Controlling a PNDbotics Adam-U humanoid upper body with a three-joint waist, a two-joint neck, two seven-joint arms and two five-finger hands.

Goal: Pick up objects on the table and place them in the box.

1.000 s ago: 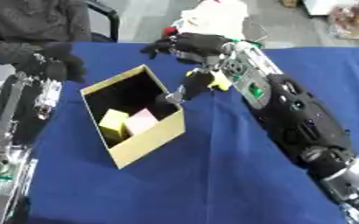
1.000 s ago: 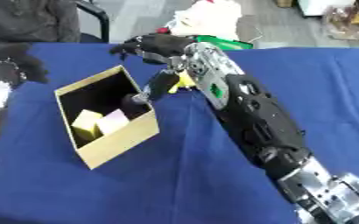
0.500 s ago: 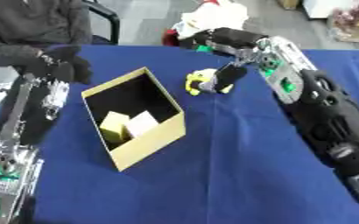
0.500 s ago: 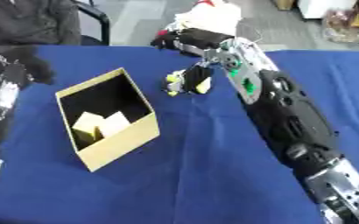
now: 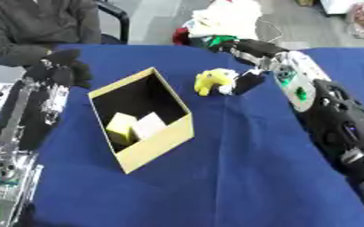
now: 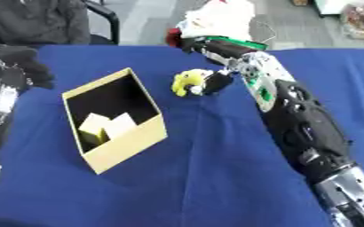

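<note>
An open cardboard box (image 5: 158, 137) stands left of centre on the blue table (image 5: 239, 177), with a yellow block (image 5: 121, 126) and a white block (image 5: 148, 125) inside. A small yellow object (image 5: 210, 82) with a white patch lies on the cloth just right of the box's far corner. My right hand (image 5: 247, 82) reaches in from the right, open, with only its dark thumb by the object's right side. My left hand (image 5: 59, 67) hangs at the far left, beyond the box, dark against a person's dark sleeves.
My right arm (image 5: 329, 119) runs along the right side of the table. A heap of white, red and green things (image 5: 224, 22) sits past the far edge. A seated person (image 5: 37, 26) is at the back left.
My right hand has left the box's opening and swung right to the yellow object, where it has stayed for the last half second. The box and blocks have not moved.
</note>
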